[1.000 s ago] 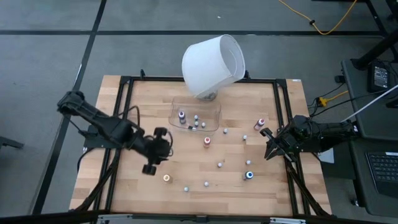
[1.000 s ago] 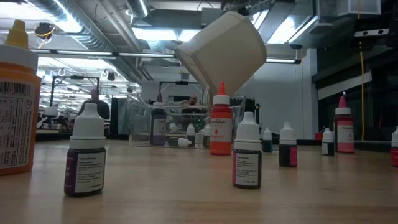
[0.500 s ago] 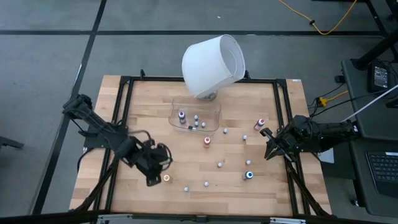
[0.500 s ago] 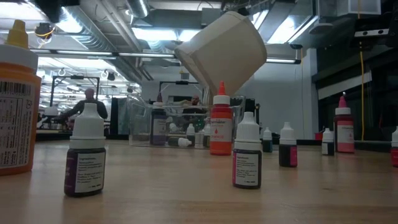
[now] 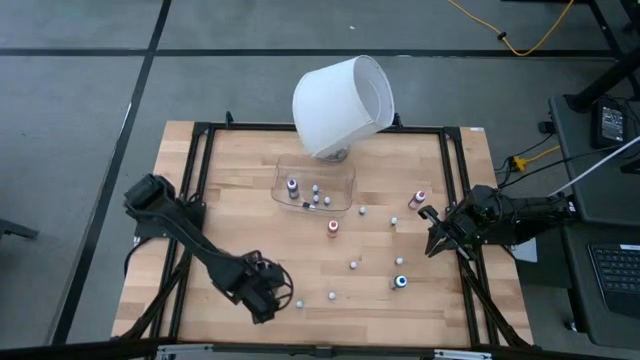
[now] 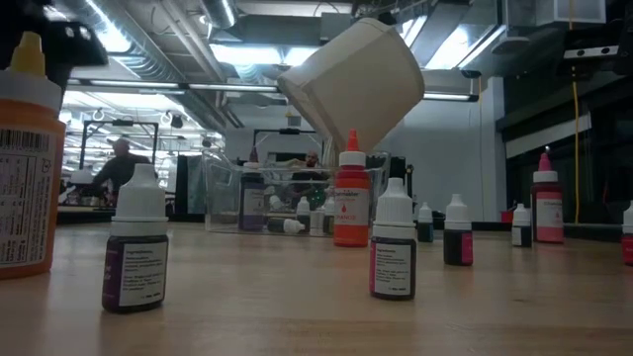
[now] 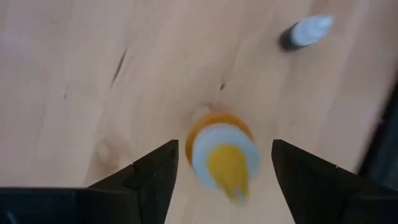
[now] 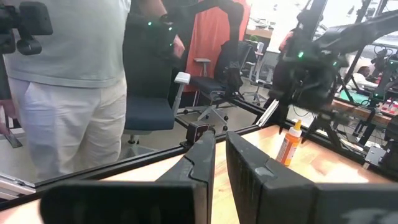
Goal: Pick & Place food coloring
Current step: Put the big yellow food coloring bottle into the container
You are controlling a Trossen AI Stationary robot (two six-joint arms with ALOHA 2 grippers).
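The left claw (image 7: 219, 163) hangs spread wide over the orange bottle (image 7: 222, 152), a finger on either side and neither touching it, at the near left of the counter (image 5: 230, 200). I'd say this is the approach before the pick: next it should drop squarely around the cap, clench, then carry the bottle to the tray (image 5: 314, 188), where a few bottles already sit. The right claw (image 5: 434, 240) waits clenched and empty at the counter's right edge.

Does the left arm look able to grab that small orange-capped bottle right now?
Probably yes: the left claw stands open above the small orange-capped bottle, one finger on each side, nothing between them.
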